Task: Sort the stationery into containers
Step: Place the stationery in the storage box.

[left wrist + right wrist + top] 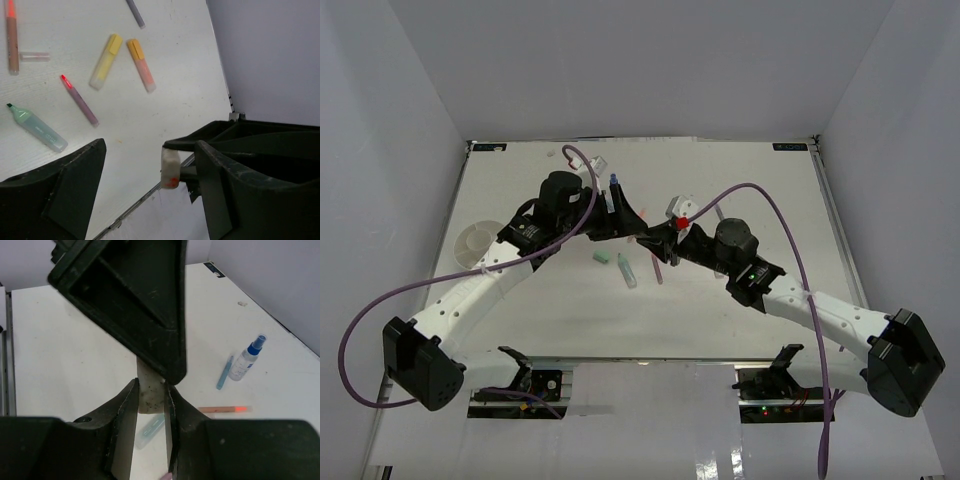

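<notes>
My right gripper (151,395) is shut on a speckled tan block (150,377) and holds it above the table. In the left wrist view that block (170,167) hangs between the wide-apart fingers of my left gripper (150,185), which is open and not touching it. From above, the two grippers meet mid-table, left (635,222) and right (658,240). Yellow (106,61) and orange (141,65) highlighters, a purple pen (80,100) and a green highlighter (37,128) lie on the table. The white dish (470,240) sits at the left.
A blue-capped bottle (246,360) stands beside a blue pen (224,372), with an orange pen (225,409) nearer. A green highlighter cap lies below the grippers. White walls enclose the table on three sides. Purple cables loop over both arms.
</notes>
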`<control>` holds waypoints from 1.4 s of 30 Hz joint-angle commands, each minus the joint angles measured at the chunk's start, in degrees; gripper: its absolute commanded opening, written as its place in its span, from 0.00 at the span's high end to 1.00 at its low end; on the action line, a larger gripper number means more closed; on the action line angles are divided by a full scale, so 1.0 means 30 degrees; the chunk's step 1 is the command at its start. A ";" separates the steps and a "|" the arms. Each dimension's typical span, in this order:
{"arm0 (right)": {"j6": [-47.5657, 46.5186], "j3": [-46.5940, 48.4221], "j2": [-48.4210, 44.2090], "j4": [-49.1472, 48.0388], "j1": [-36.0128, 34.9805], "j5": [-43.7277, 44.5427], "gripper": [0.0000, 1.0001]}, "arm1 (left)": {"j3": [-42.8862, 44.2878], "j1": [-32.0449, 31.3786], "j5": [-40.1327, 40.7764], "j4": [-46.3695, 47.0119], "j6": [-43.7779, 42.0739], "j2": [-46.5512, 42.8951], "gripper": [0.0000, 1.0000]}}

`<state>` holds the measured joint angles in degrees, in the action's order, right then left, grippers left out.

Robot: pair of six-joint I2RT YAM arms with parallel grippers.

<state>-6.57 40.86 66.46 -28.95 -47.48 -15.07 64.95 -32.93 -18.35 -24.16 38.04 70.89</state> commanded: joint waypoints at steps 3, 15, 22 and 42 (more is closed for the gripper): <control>-0.0096 -0.0465 -0.0677 -0.1307 -0.0168 -0.0895 0.74 | 0.1202 -0.0596 0.1135 0.0935 0.0151 0.0012 0.31; 0.0051 -0.0701 -0.0766 -0.1600 -0.0168 -0.0426 0.74 | 0.0500 -0.0772 0.1252 0.0701 0.0122 -0.0866 0.44; 0.0051 -0.0613 -0.0561 -0.1512 -0.0139 -0.0075 0.73 | 0.0206 -0.0772 0.0990 0.0613 0.0005 -0.1160 0.44; 0.0373 -0.0437 -0.0267 -0.1454 -0.0168 0.0307 0.73 | -0.0145 -0.0772 0.0814 0.0174 -0.0786 -0.1277 0.56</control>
<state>-5.98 38.57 65.63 -30.17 -47.75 -14.72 65.06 -35.00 -15.46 -23.49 36.73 68.95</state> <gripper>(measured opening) 0.296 0.459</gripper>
